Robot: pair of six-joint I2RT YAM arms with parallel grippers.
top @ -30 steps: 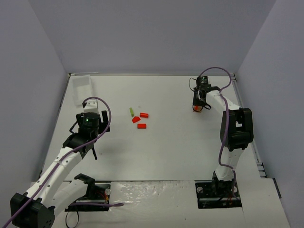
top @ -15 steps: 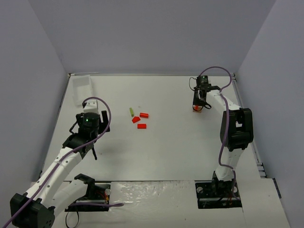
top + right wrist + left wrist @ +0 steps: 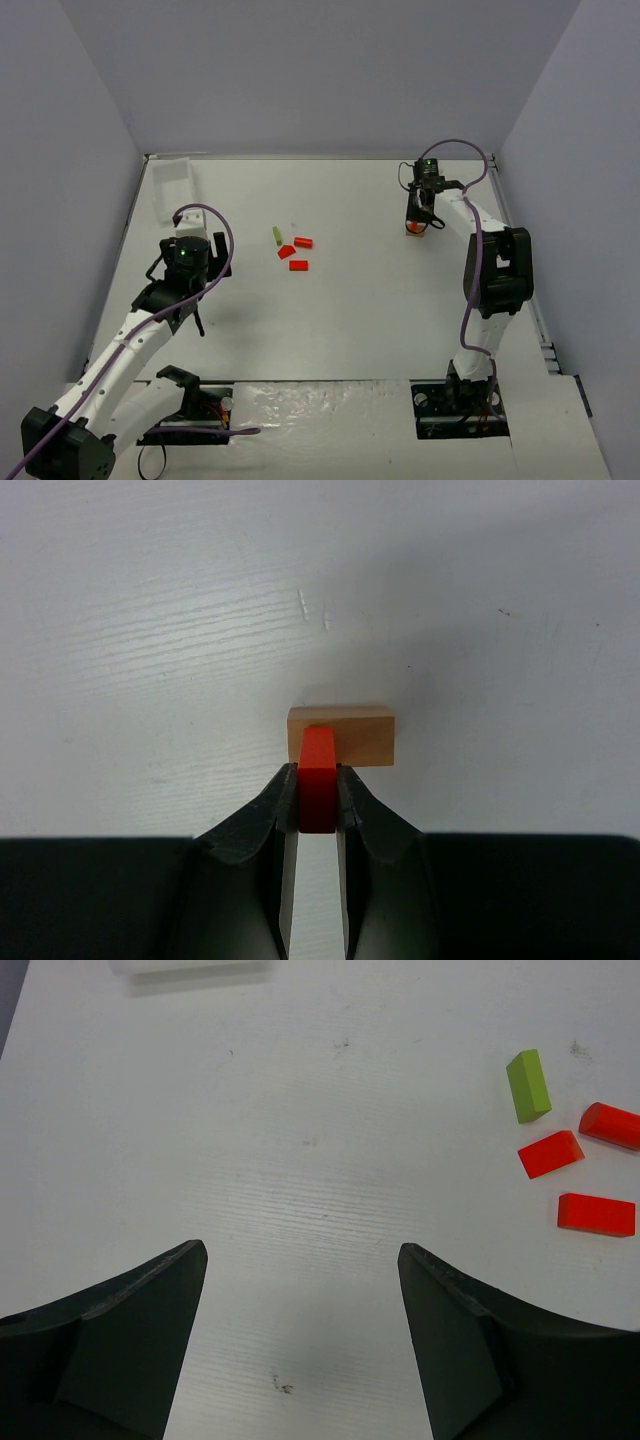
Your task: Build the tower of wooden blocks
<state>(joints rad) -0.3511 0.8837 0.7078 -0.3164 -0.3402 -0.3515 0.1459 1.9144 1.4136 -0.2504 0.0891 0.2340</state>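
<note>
Left end effector [image 3: 300, 1270]: jaws wide, nothing between them, hovering over bare table [image 3: 350, 300] on the near left. Ahead and to its right lie the loose pieces, all flat and apart from each other: three red blocks [image 3: 596, 1214] and, just beyond them, the green stick [image 3: 528, 1085].

Right end effector [image 3: 317, 780] is at the far right of the table, pointing down, jaws narrow and clamped on a red block [image 3: 318, 748]. That block sits off-centre over the tan piece [image 3: 365, 738]. Can't tell whether it is seated on the tan piece or just above it.

Tray [image 3: 172, 185] is in the far left corner, with no blocks seen in it.

Progress: early. The tan base is placed and the first red block is being set on it but not released. Four pieces are left: three red and the green stick. The tower is at most two pieces high.

Writing: no brands, labels or readable text on the blocks, tray or arms.
</note>
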